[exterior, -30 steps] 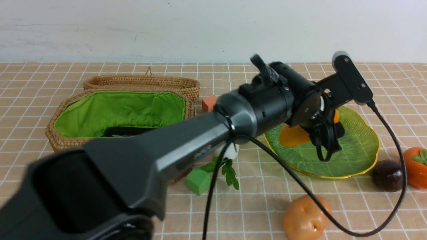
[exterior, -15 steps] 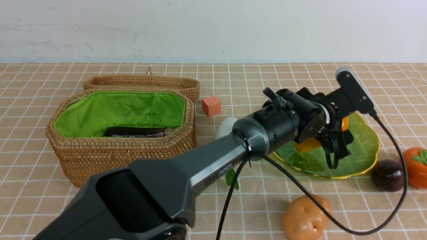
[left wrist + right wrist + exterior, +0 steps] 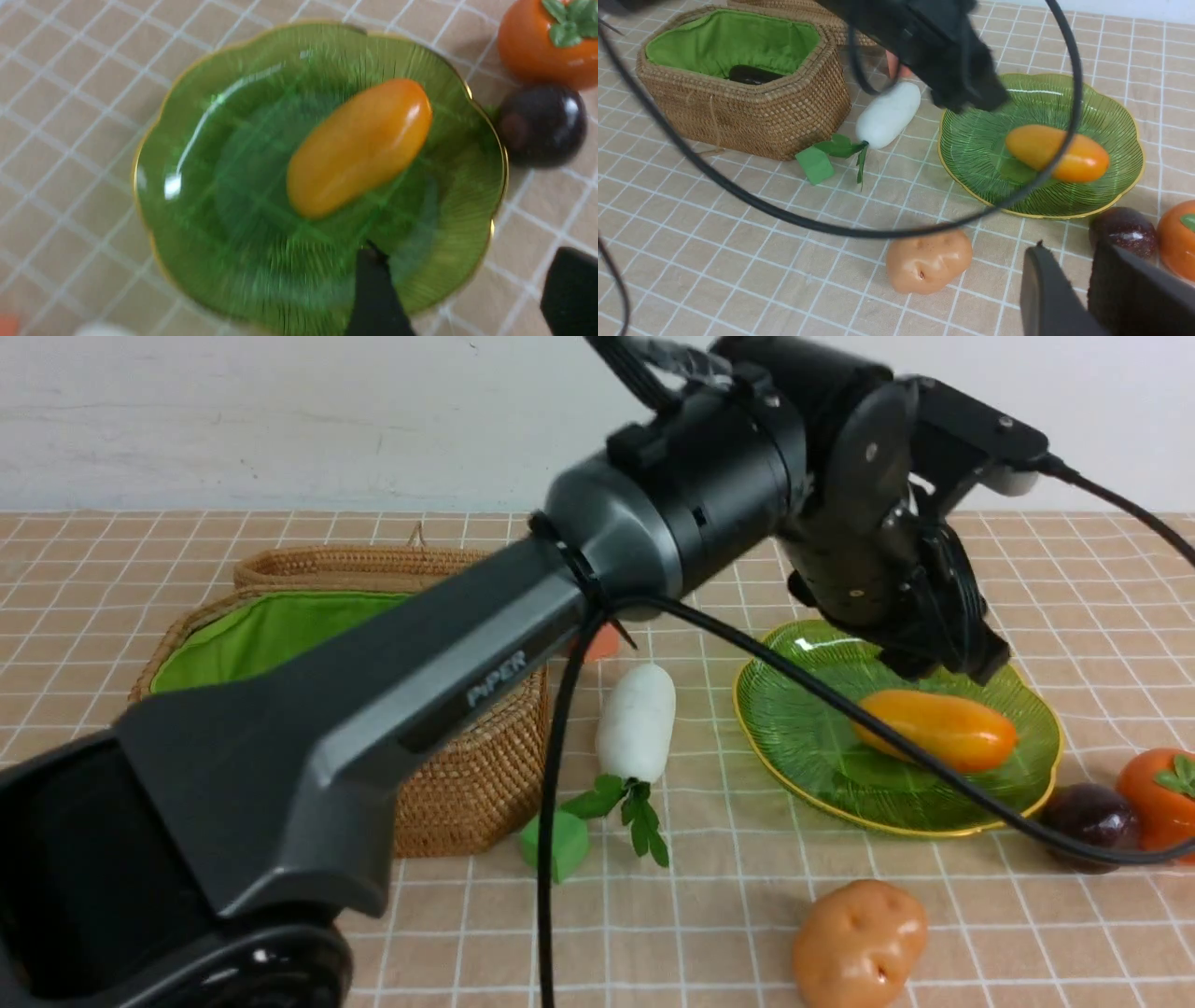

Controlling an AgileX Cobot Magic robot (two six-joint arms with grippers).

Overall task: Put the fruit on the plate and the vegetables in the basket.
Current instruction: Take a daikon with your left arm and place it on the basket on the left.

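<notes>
Mango (image 3: 936,730): lying on the plate (image 3: 803,737), toward 3 o'clock.
Other fruit: ball (image 3: 1088,814) and persimmon (image 3: 1158,793) left on the cloth at the plate's 4 o'clock.
Vegetables: eggplant (image 3: 749,74) in the basket (image 3: 467,784); radish (image 3: 637,719) at the plate's 9 o'clock, potato (image 3: 859,943) at 6 o'clock.
Left gripper (image 3: 952,663): raised over the plate, jaws apart, empty.
Right gripper (image 3: 1090,280): raised high, well away from the ball, jaws narrowly apart, empty.
Risk: the mango could be swept off by the hanging cable (image 3: 840,700); the round ball could be squeezed out and rolled away.

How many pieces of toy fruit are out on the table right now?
3. The mango lies on the green plate. The dark purple ball and the persimmon sit on the tablecloth beside the plate's right edge. No view shows more.
</notes>
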